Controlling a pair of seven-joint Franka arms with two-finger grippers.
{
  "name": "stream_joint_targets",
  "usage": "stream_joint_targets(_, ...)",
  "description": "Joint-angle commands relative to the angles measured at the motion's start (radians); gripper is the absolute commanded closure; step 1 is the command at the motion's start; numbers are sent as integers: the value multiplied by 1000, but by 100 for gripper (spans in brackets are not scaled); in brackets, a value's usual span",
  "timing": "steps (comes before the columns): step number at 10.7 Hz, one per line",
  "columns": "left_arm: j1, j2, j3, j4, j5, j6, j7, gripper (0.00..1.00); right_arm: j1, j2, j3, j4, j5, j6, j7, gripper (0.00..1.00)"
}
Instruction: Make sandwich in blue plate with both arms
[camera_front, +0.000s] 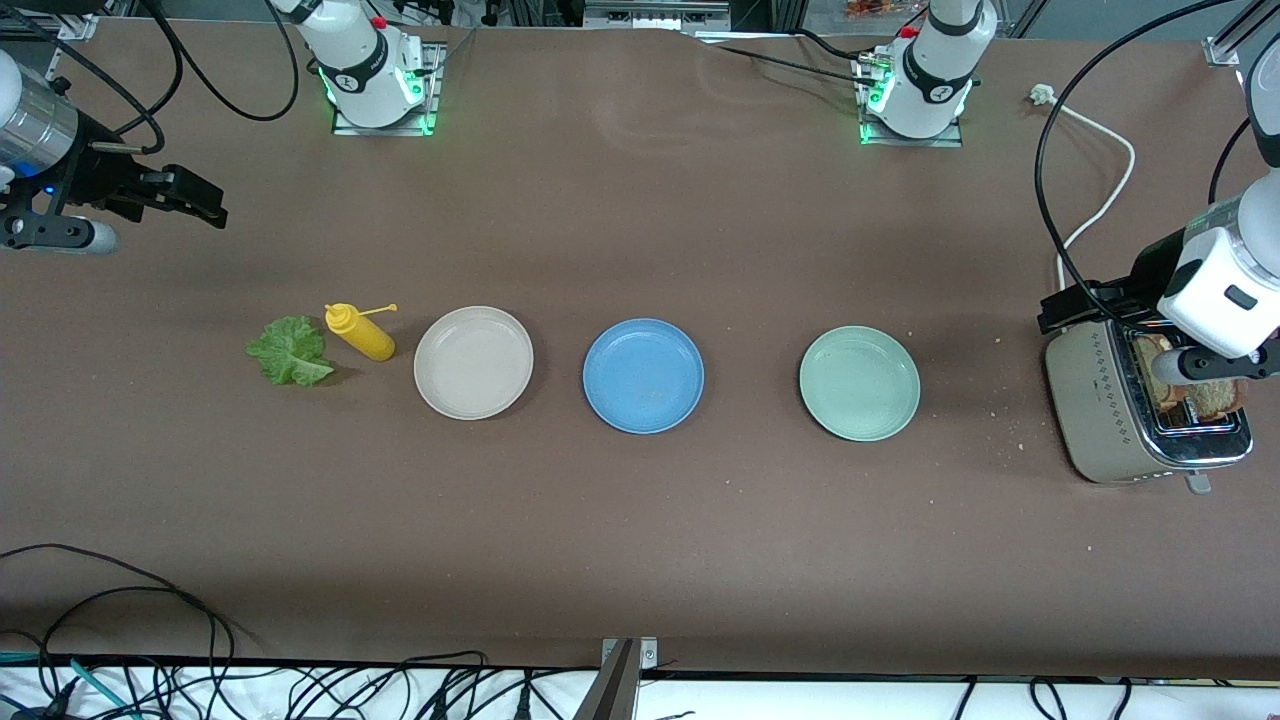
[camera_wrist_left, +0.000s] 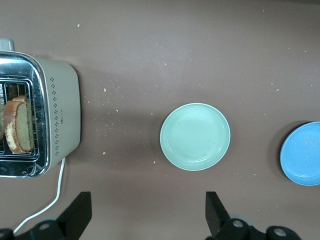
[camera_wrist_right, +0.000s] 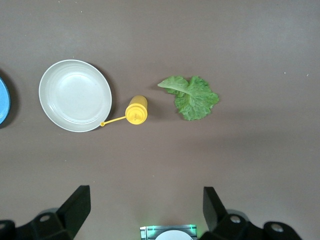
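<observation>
Above the toaster (camera_front: 1140, 405), the left pincer (camera_wrist_left: 145, 220) hovers spread wide. Over bare tabletop (camera_front: 640, 530) near the lettuce (camera_front: 291, 351), the right pincer (camera_wrist_right: 145, 212) hangs equally spread.

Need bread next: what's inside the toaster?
Brown bread stands in a slot of the toaster. The front view shows slices partly covered by the left arm; their lower parts are hidden in the slots.

Bread slices (camera_wrist_left: 16, 125) in toaster (camera_wrist_left: 62, 117).
</observation>
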Motion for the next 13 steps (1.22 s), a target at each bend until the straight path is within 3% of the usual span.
stream_joint_targets(1, -8, 12, 10, 14, -12, -7, 15, 0, -3, -7, 0, 5, 19, -14, 5, 0)
stream_joint_targets(4, -5, 23, 11, 10, 9, -7, 12, 0, -3, -5, -2, 5, 19, -14, 5, 0)
stream_joint_targets(6, -2, 73, 14, 8, 124, -7, 22, 0, -3, -7, -2, 5, 19, -16, 4, 0)
stream_joint_targets(13, 21, 91, 16, 7, 124, -6, 24, 0, -3, -2, 0, 9, 19, -14, 5, 0)
